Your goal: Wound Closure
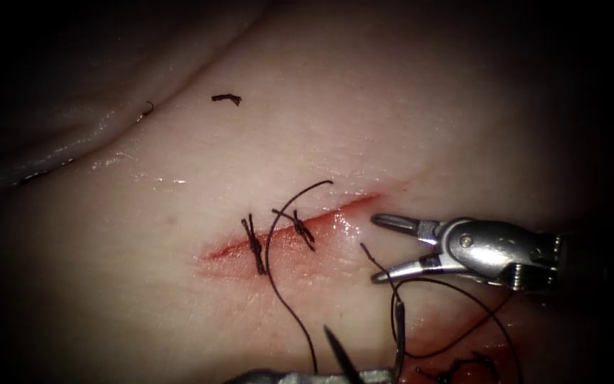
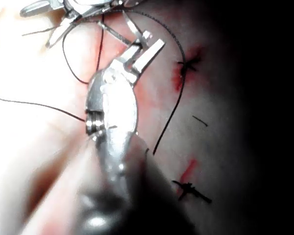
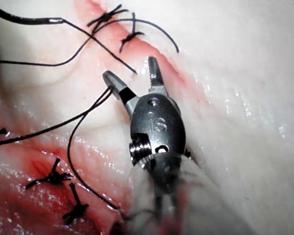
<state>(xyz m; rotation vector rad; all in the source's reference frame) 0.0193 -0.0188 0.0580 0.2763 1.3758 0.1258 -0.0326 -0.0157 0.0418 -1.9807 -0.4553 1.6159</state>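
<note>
1. Progress check: two knotted stitches already sit across the cut in the tissue, one near its left end and a second just to the right of it. The left half looks pulled together to me

2. The right stretch of the cut, from the second knot out to its right tip, is not stitched and shows red and glistening, so I'd say we're around halfway, with at least another stitch needed there

3. Right tool sits just right of the cut with its jaws spread wide, holding nothing. The right wrist view shows the same: right tool with both jaws apart over the cut, thread running past but not clamped

4. Left tool is clamped on the needle somewhere along its curve; I can't tell exactly where. In the endoscope view the needle stands up at the bottom edge, below the cut and not in the tissue

5. Thread loops loosely from a free end above the cut, across it between the two knots, down toward the bottom edge, more of it curling under the right tool over red fluid

6. A couple of cut ends of thread lie on the tissue well above the cut
</note>
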